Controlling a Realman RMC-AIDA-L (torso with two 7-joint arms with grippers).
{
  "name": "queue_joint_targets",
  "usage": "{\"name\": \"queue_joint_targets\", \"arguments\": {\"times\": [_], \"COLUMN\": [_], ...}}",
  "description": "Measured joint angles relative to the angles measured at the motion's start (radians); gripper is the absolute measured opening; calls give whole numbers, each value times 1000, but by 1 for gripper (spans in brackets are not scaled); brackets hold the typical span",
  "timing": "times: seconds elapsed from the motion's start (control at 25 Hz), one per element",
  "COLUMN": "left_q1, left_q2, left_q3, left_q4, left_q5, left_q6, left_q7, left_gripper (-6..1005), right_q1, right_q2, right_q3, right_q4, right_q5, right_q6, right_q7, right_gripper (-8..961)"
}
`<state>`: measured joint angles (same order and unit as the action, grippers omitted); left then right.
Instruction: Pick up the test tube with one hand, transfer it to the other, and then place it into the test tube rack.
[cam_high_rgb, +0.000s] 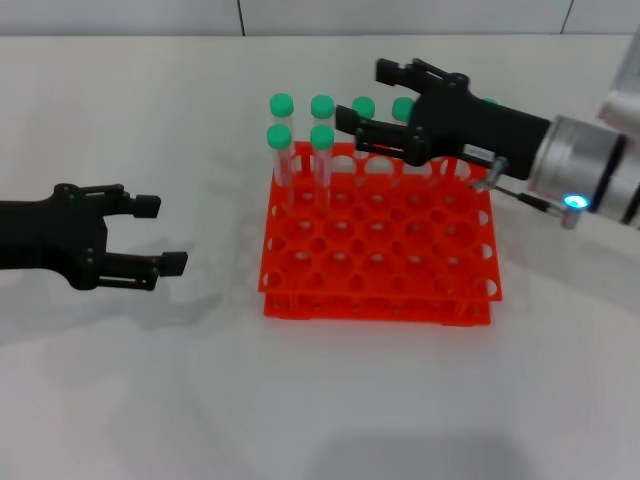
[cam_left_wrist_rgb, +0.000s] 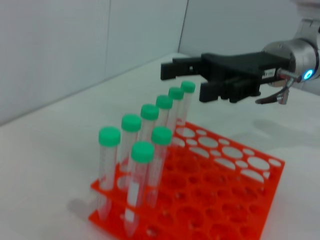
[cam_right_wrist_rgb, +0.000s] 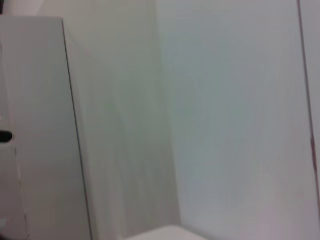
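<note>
Upright, green-capped tubes (cam_high_rgb: 283, 140) partly fill rack (cam_high_rgb: 380, 290).

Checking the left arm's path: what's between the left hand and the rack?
Nothing: in the head view only bare white table separates the open left hand from the test tube rack. The nearest green-capped tubes already stand in the rack's far-left corner.
</note>
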<state>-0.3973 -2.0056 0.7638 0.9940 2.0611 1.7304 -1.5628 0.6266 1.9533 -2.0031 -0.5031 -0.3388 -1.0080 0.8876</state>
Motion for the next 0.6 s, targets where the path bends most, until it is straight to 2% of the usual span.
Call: {"name": "queue_joint_targets", "arguments": {"times": [0.2, 0.36, 0.48, 0.6], "left_q1": [11, 16, 17, 12], "left_q2": [-4, -12, -19, -23], "left_q3": [-1, -5, -16, -25], "left_q4": [-1, -5, -17, -43], "left_q5": [-58, -90, -113, -134], "left_q6": [-4, -8, -10, -11], "left_q7": [0, 0, 7, 28], "left_gripper": [875, 874, 874, 874], "right_q1": [-42, -86, -111, -133], "right_q2": [-48, -80, -85, -75], "right_q3": [144, 313, 457, 595], "right_q4": [-56, -116, -132, -133], "right_q5": [-254, -546, -729, -871], "right_q6": [-22, -87, -166, -250], "right_q7": [131, 267, 327, 345], "right_gripper": [861, 862, 862, 861]}}
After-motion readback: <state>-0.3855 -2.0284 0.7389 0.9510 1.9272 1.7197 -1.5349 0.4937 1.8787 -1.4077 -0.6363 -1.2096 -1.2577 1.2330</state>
